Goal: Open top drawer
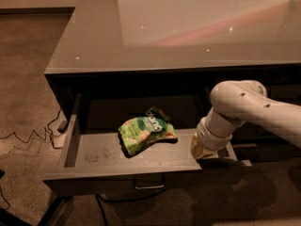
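Claw (201,150) at the near right corner of the top drawer (101,155); whether it is wide or narrow cannot be told; drawer stands pulled out beneath the grey surface (188,36); green snack bag (145,133) lies on its floor, left of the claw.

Your countertop (188,27) is smooth and glossy. The drawer (99,155) is matt grey with a scuffed floor and a metal pull (149,184). The crinkled bag (143,133) looks like glossy plastic. Your gripper (200,150), at the drawer's right end, has a smooth matt shell. The carpet (28,79) is rough.
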Controlling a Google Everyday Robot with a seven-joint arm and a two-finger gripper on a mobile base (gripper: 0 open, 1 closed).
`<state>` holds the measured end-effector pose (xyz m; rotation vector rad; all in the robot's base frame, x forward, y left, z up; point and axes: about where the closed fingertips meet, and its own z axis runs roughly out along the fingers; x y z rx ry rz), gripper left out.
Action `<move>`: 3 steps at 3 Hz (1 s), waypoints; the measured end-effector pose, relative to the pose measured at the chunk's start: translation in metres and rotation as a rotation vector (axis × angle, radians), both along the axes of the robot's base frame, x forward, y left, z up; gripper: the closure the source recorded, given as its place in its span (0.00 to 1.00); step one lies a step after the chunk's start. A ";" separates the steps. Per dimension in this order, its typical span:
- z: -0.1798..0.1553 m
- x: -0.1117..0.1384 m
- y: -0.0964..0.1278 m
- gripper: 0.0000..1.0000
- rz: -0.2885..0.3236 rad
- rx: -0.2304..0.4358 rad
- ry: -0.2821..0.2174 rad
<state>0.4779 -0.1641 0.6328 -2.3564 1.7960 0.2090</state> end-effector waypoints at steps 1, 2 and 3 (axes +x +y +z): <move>0.006 -0.007 -0.020 1.00 -0.043 -0.045 -0.001; 0.019 -0.015 -0.026 1.00 -0.062 -0.075 -0.012; 0.030 -0.032 -0.021 1.00 -0.065 -0.091 -0.018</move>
